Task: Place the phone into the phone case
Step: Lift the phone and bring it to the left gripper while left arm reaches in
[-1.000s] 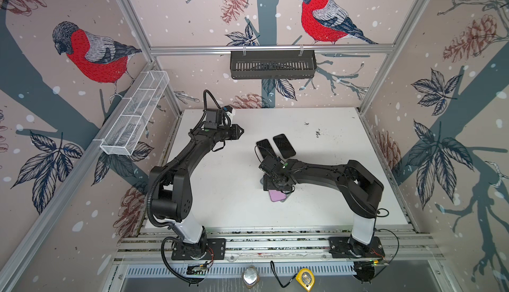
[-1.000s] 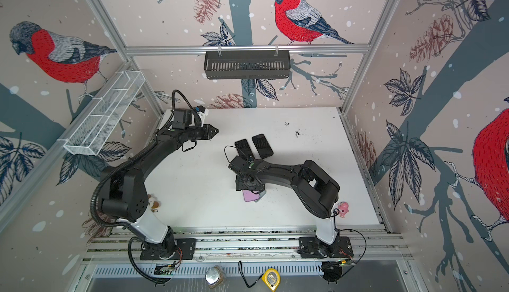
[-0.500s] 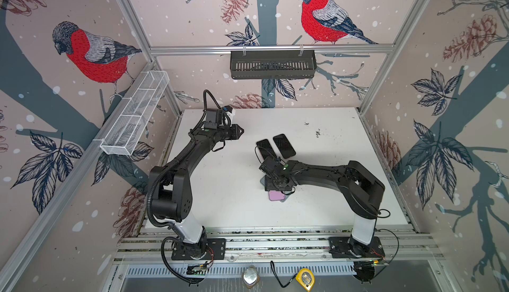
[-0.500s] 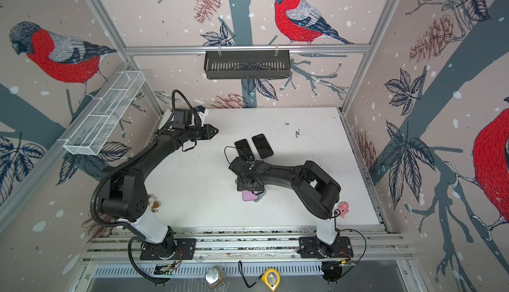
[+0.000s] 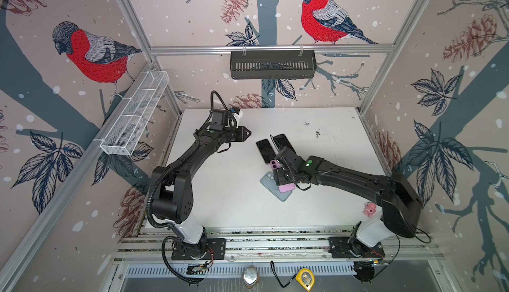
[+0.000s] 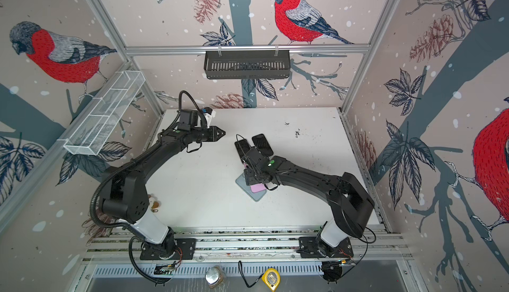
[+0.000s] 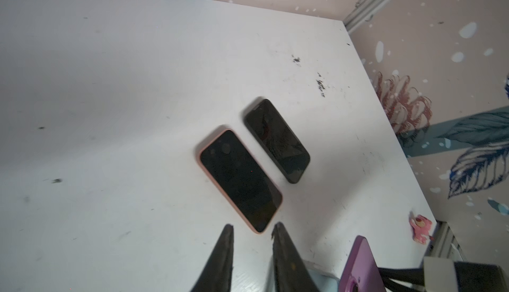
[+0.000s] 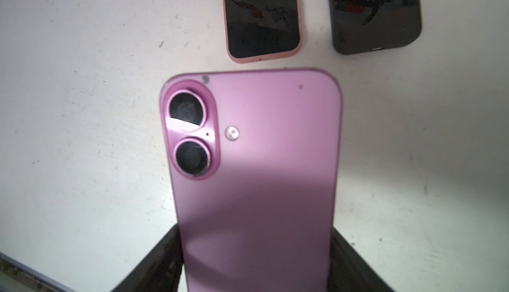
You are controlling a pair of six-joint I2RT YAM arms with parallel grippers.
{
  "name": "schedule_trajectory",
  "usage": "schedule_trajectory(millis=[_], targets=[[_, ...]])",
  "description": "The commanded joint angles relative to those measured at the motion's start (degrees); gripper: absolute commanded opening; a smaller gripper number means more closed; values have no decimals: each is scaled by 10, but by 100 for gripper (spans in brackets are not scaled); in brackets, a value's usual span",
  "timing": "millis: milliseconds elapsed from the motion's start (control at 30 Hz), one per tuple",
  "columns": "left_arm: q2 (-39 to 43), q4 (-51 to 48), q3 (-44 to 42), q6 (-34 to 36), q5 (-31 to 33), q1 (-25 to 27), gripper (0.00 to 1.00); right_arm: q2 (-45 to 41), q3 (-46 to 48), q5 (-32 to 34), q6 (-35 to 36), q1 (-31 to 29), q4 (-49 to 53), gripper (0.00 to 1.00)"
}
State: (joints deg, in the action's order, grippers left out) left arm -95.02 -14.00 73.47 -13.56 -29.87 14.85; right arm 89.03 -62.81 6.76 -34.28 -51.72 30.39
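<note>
Phone [image 5: 286, 187], both top views: a pink-purple slab with its back face up and the camera bump at its far end. The right gripper [image 5: 282, 176] clamps it across the long edges near mid-length. It sits over the phone case [image 5: 267, 184], a pale blue-grey shell lying flat on the white table [image 5: 220, 194]. The two overlap at an angle and are not lined up [image 6: 257, 187]. Cannot tell whether they touch. Just beyond lie a coral-cased phone [image 5: 265, 151] and a black phone [image 5: 283, 141], side by side. The left gripper [image 5: 246, 133] is well apart to the left, over bare table.

Left wrist view: the left gripper [image 7: 252, 228] has its fingers a narrow gap apart with nothing between them. The coral-cased phone [image 7: 239, 180] and the black phone [image 7: 276, 140] lie ahead, screens up. The phone [image 7: 358, 263] shows as a purple edge tilted upward. A pale blue bit of the phone case [image 7: 322, 276] is beside it.

Right wrist view: the phone [image 8: 259, 166] fills the middle.
- Back: matte pink-purple with rounded corners.
- Camera bump: a raised oval with two dark lenses ringed in brighter pink.
- Flash: small and round, next to the lenses.
- Near half: in shadow.

Black fingers [image 8: 162, 263] press both long edges.
</note>
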Motion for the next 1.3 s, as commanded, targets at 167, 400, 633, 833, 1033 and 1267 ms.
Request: schedule_trajectory(millis=[167,400,633,833,1033,1267], targets=[[15,107,5,-118,-121,97,28,-122,27,-21,115,42,-46,61],[23,136,3,-220,-190,135,28,-192,70,-69,168,4,-112,60],[81,84,-36,-246,-161,189,28,-231,99,-32,178,-21,-95,59],[148,67,-96,-269,-123,216,28,-293,141,-9,193,-27,-84,57],[172,36,-116,-251,-103,220,28,-321,158,-16,196,-34,-91,57],[186,-17,-115,-213,-67,220,28,-327,172,-24,177,-74,-81,55]])
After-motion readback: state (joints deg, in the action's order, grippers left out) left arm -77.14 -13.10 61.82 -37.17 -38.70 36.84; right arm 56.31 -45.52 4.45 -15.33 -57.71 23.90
